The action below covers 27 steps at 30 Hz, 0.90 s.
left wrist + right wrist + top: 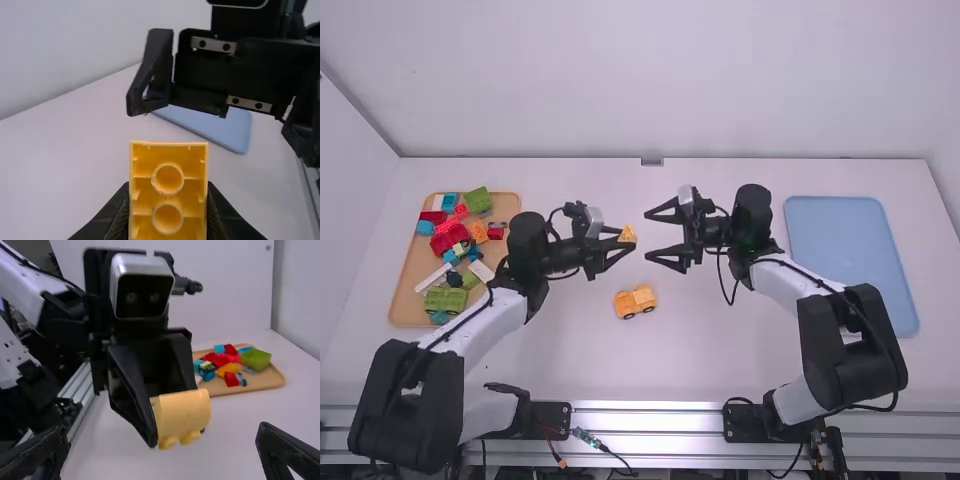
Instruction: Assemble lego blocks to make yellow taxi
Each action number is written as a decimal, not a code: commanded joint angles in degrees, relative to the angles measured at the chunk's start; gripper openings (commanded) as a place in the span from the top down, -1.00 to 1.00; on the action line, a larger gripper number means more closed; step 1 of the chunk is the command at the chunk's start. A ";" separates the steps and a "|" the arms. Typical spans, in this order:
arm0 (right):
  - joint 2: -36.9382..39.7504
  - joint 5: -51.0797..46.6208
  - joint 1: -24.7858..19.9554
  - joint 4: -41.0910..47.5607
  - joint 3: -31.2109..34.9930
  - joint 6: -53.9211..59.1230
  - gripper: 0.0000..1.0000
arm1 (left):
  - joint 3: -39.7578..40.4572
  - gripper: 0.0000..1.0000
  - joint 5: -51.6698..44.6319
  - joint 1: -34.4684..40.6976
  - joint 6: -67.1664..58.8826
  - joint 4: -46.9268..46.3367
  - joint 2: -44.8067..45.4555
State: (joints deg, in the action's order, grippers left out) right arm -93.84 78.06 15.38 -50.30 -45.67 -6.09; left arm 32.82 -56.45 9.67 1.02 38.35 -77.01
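Tray (410, 272), with bricks (450, 238), sits at 9 o'clock from the centre. Right gripper (649, 236), at 3 o'clock from the block (627, 234), stands wide open, empty. Left gripper (624, 240) is closed onto the block's sides. Car (634, 300), at 6 o'clock from the block, should be light and stiff: pinch its body above the wheels (628, 315). Block looks hard, smooth, apt to twist; take opposite sides, knobs (190, 437) free.

Between your left fingers (614, 257), the yellow block (168, 150) is smooth, faintly glossy plastic. Those fingers have a matt finish. You have a smooth, matt counter (720, 350) below them; well apart, the tan tray (408, 280) is perhaps wood.
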 commanded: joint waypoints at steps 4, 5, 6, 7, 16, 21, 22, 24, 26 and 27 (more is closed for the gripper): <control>-0.40 1.84 0.70 -3.48 -1.29 -9.81 -0.79 | -0.37 0.81 -7.78 0.68 -0.14 7.72 -5.08; -0.40 1.84 0.94 -3.34 -1.29 -9.75 -0.76 | -0.37 0.84 -8.81 0.66 -0.14 9.65 -5.93; -0.40 1.86 1.14 -3.32 -1.29 -9.75 -0.74 | -0.37 0.86 -9.38 0.66 -0.11 11.29 -6.58; -0.40 1.81 1.31 -3.30 -1.29 -9.75 -0.73 | -0.37 0.87 -10.45 0.66 1.33 13.82 -7.35; -0.40 1.62 1.53 -3.52 -1.29 -8.90 -0.69 | -0.37 0.88 -10.56 1.33 7.38 24.47 -9.51; -0.40 1.60 1.49 -5.55 -1.25 -9.09 -0.48 | -0.37 0.91 -10.21 1.53 11.58 27.35 -9.51; -0.40 1.57 1.49 -6.58 -1.25 -9.14 -0.43 | -0.37 0.92 -10.21 1.62 12.26 28.09 -9.54; -0.40 1.62 1.49 -7.82 -1.25 -9.14 -0.39 | -0.37 0.92 -10.21 1.53 12.35 29.01 -9.54; -0.40 1.46 1.57 -8.07 -1.27 -9.11 -0.39 | -0.37 0.92 -10.21 1.55 12.35 29.60 -9.51; -0.40 1.11 1.64 -8.04 -1.31 -9.14 -0.39 | -0.37 0.92 -10.23 1.75 12.37 29.84 -9.51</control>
State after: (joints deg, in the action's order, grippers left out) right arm -93.84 79.07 16.93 -58.00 -45.67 -15.05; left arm 32.73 -65.60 11.00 12.34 67.66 -86.21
